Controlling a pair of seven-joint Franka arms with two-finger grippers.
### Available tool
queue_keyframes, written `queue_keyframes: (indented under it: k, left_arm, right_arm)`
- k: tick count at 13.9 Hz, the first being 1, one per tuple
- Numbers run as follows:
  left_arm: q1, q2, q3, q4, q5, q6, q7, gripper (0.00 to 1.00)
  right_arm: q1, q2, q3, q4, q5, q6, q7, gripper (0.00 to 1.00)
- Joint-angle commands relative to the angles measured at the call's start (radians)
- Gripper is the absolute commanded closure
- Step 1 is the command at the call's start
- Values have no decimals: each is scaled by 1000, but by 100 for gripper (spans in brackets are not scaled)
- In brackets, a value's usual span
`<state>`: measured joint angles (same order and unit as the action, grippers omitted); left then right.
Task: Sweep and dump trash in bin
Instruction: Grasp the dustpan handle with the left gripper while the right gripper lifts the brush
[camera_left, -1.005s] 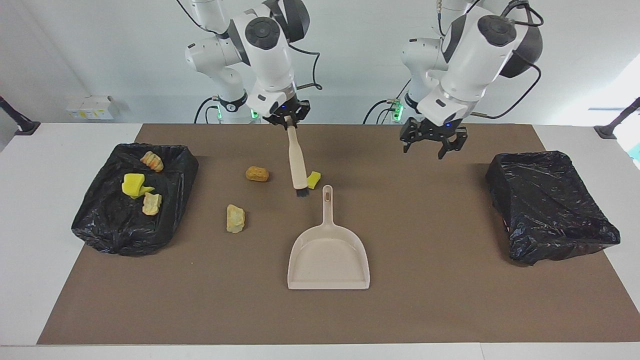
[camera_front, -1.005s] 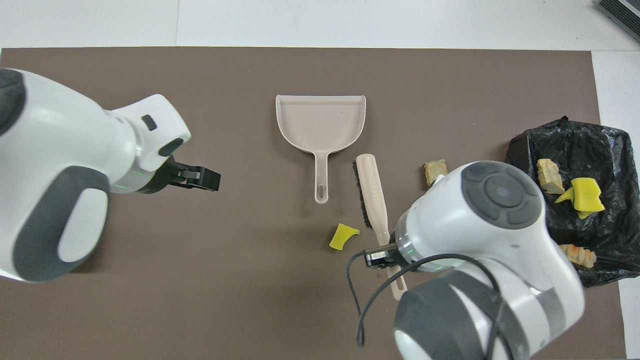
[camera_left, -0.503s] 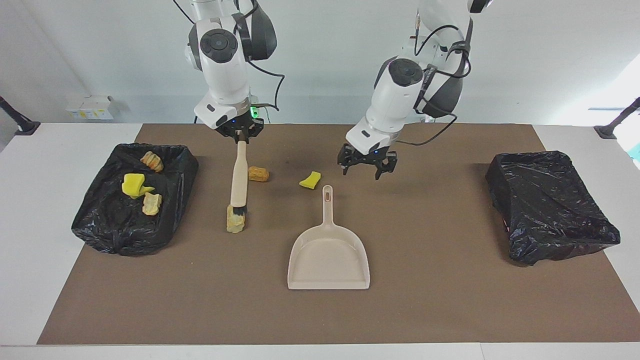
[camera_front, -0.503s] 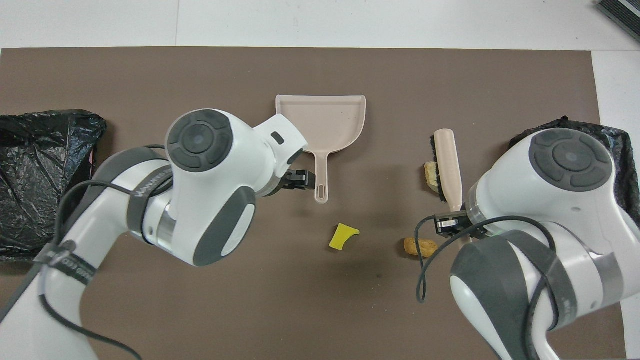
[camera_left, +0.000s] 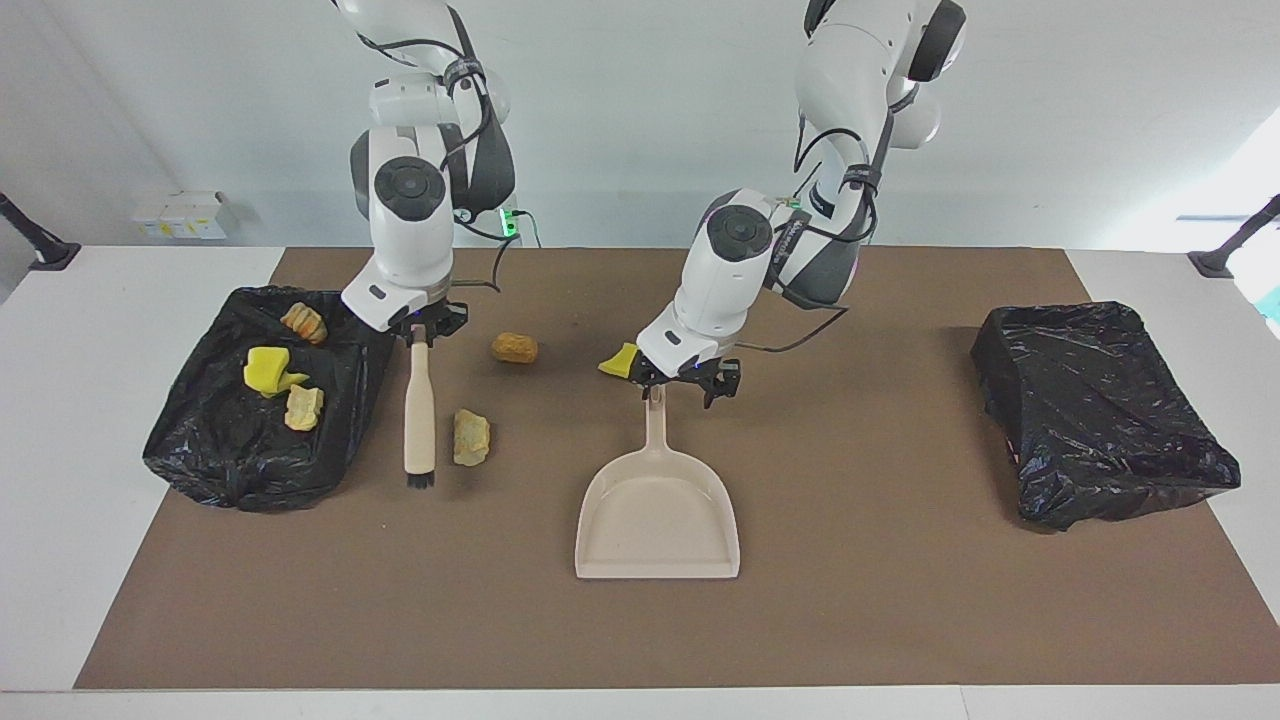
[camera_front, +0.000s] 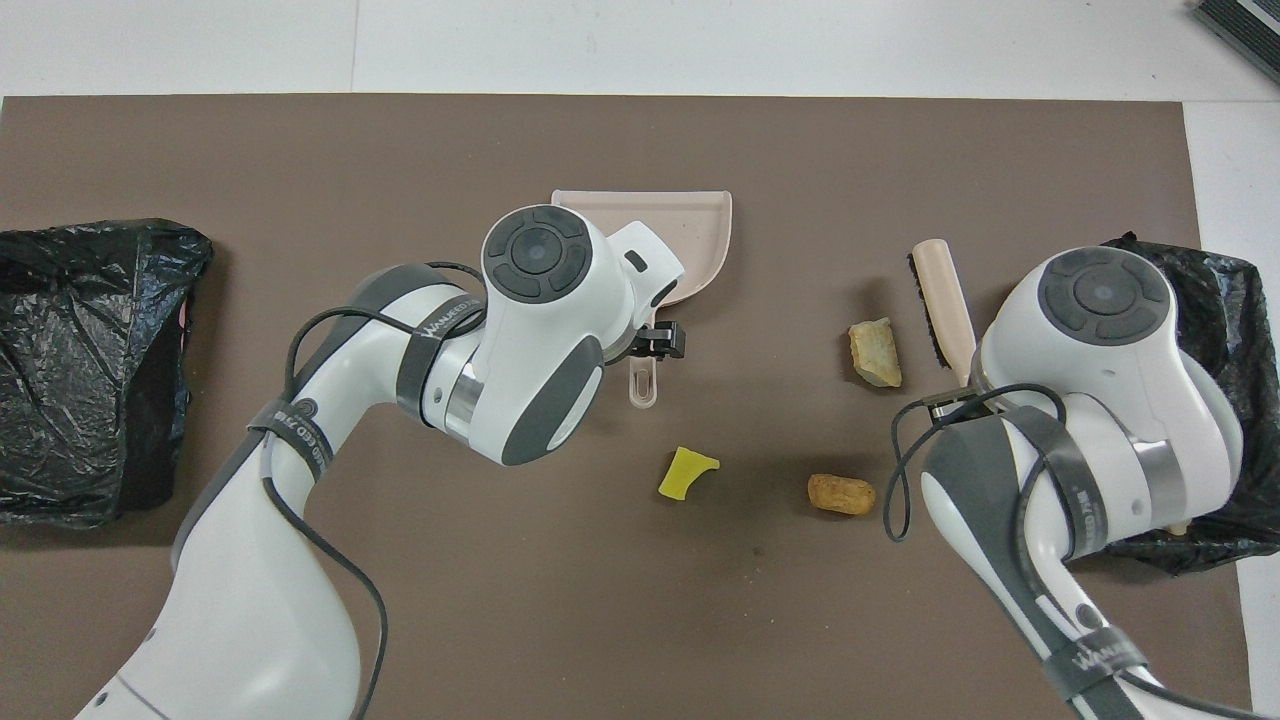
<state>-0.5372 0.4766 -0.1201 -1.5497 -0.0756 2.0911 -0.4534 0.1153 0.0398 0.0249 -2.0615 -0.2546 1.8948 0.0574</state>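
Observation:
The beige dustpan (camera_left: 655, 520) lies mid-mat, handle toward the robots; it also shows in the overhead view (camera_front: 700, 220). My left gripper (camera_left: 680, 388) is open, low over the handle's end. My right gripper (camera_left: 420, 335) is shut on the beige brush (camera_left: 419, 420), bristles down by the mat. The brush (camera_front: 945, 300) stands between the bin and a pale tan lump (camera_left: 471, 437). Loose trash: that lump (camera_front: 875, 352), an orange-brown lump (camera_left: 514, 347) (camera_front: 841, 493), and a yellow-green scrap (camera_left: 620, 361) (camera_front: 687, 472) partly hidden by the left hand.
A black-bagged bin (camera_left: 210, 450) at the right arm's end holds a yellow scrap (camera_left: 268, 370) and two tan lumps. A second black-bagged bin (camera_left: 1100, 410) sits at the left arm's end. The brown mat (camera_left: 900, 600) covers the white table.
My left gripper came down and across to the dustpan handle's end. My right gripper carried the brush off the pale lump to its bin side.

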Motion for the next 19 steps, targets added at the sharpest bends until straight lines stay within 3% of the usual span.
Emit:
queue_keyframes:
  k: [1,4,6,8,10,11,13,14,15,19]
  left_arm:
    - [-38,82,20,102,30,-20,-42,0]
    - [-47,85,19,97,31,-8,-56,0]
    - [-66,83,20,94,33,-13,-57,0]
    - [-67,82,19,89,33,-13,-59,0]
    - [-67,80,19,76,31,-17,-61,10]
    - [-67,80,19,77,30,-28,-61,33]
    - [-66,77,19,77,30,-60,-61,56]
    - [-66,77,19,77,17,-71,-62,81]
    - [-55,77,16,80,5,-95,-68,100]
    - [-17,36,23,76,-1,-144,-57,100]
  right_arm:
    - [-52,-32,15,-78,-15,63,-184,100]
    - [-59,-60,15,-129,1,78,-527,100]
    - [-48,-69,18,-140,5,76,-600,100]
    - [-22,-87,18,-160,97,66,-634,100]
    - [13,-109,18,-187,176,61,-630,100]
    - [32,-118,18,-198,196,53,-630,100]
    - [78,-132,18,-203,239,17,-625,100]
    - [81,-132,18,-201,264,-5,-625,100]
    - [81,-130,18,-192,274,-14,-628,100]
    - [66,-118,15,-103,275,-75,-648,100]
